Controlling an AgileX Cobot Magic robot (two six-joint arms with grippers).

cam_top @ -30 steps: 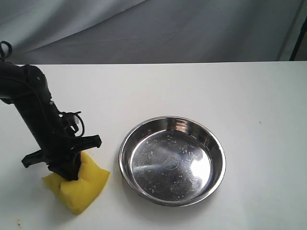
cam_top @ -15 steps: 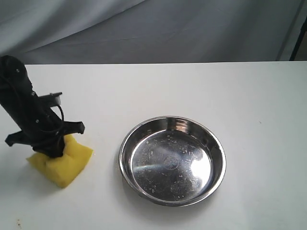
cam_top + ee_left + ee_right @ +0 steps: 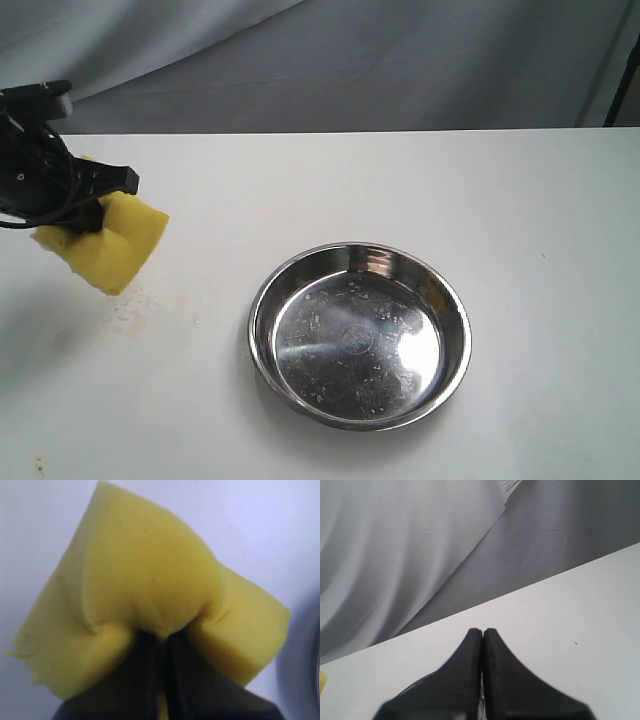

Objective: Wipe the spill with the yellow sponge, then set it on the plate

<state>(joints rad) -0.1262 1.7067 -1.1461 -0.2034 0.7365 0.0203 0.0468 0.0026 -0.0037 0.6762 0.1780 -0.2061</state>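
My left gripper (image 3: pixel 88 215) hangs above the table's far left, shut on the yellow sponge (image 3: pixel 115 245). In the left wrist view the black fingers pinch deep into the foam (image 3: pixel 150 570), which bulges on both sides of the gripper (image 3: pixel 162 635). The sponge is off the table and tilted. Of the spill, only a faint smear with tiny amber specks (image 3: pixel 135 303) shows on the white table below the sponge. The steel plate (image 3: pixel 452 290) sits empty to the right of it. My right gripper (image 3: pixel 482 630) is shut on nothing and is out of the exterior view.
The white table (image 3: pixel 400 180) ends at a grey cloth backdrop (image 3: pixel 350 60) behind. A small dark speck (image 3: pixel 40 464) lies near the front left corner. A sliver of the plate's rim (image 3: pixel 316 655) shows at the edge of the left wrist view.
The left gripper has carried the sponge from the front left of the table back and upward, lifting it off the surface. A faint smear shows where it passed.
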